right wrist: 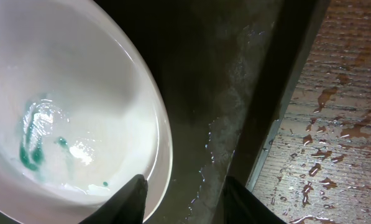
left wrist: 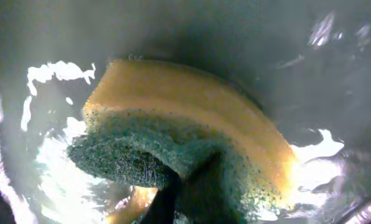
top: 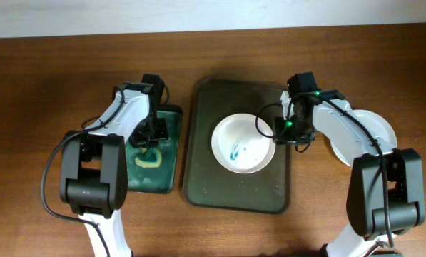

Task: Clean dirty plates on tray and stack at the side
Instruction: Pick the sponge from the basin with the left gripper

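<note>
Wood table (top: 48,78), big dark tray (top: 205,178) mid-table, dirty plate (top: 227,128) sitting in it with green gunk (top: 237,150) inside. Left gripper (top: 154,135) is clamped on the sponge (top: 148,158) over in the left dish (top: 166,178); right gripper (right wrist: 188,193) is partly open, straddling the plate's right rim. Everything's wet, so I'd bet that rim squirts out when pinched.

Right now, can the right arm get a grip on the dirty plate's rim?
Likely yes. On the right arm the jaws stand open astride the rim of the plate, one inside it, the other over the wet tray; nothing else lies between them.
</note>
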Motion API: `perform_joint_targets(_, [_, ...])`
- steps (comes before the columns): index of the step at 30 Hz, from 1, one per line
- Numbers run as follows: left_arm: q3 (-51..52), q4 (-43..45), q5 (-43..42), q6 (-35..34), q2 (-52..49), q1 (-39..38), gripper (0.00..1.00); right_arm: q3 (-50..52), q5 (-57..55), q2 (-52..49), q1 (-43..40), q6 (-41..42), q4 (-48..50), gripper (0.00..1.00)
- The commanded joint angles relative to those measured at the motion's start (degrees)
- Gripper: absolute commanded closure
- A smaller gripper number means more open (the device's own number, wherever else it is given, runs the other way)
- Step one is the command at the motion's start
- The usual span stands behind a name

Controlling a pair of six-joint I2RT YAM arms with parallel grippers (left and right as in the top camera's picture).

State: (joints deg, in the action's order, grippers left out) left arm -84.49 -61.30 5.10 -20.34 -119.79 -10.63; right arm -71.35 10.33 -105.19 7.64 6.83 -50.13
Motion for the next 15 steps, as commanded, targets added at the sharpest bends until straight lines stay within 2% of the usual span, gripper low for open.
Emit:
perform_joint_targets(1, [-2.75, -3.28, -5.60, 0.74, 5.09, 0.70, 0.97, -0.02, -0.98, 0.92, 0.11, -0.61, -0.04, 0.59])
perform_joint_targets(2, [-3.08, -4.17, -5.55, 0.76, 6.73, 0.74, 0.85, -0.02, -0.98, 0.90, 0.11, -0.61, -0.02, 0.58])
perform_joint_targets(3, [-3.10, -5.16, -5.29, 0.98, 9.29, 0.74, 0.64, -0.02, -0.98, 0.90, 0.11, -0.61, -0.02, 0.58])
perform_joint_targets(4, [-3.10, -5.60, -5.33, 1.90, 10.62, 0.74, 0.55, -0.02, -0.96, 0.90, 0.11, -0.61, -0.02, 0.58])
perform_joint_targets(5, [-3.10, -5.97, -5.14, 2.27, 11.26, 0.74, 0.50, -0.02, -0.96, 0.90, 0.11, -0.61, -0.04, 0.57])
perform_joint_targets(7, [-2.36, -5.84, -3.50, 2.23, 11.04, 0.70, 0.52, -0.02, -0.94, 0.90, 0.11, -0.61, -0.04, 0.57])
perform_joint_targets(9, [1.42, -2.14, -2.36, 2.21, 10.99, 0.63, 0.50, -0.02, -0.94, 0.90, 0.11, -0.61, -0.15, 0.57])
perform_joint_targets(12, [9.97, 7.76, -7.98, 2.21, 10.97, 0.61, 0.55, -0.02, -0.94, 0.90, 0.11, -0.57, -0.46, 0.56])
perform_joint_targets(14, [17.33, 16.98, -14.21, 2.23, 10.95, 0.20, 0.65, -0.02, -0.94, 0.90, 0.11, -0.39, -0.44, 0.56])
perform_joint_targets(15, [19.87, 20.04, -14.34, 2.23, 10.95, -0.28, 0.80, -0.02, -0.94, 0.90, 0.11, -0.39, -0.46, 0.56])
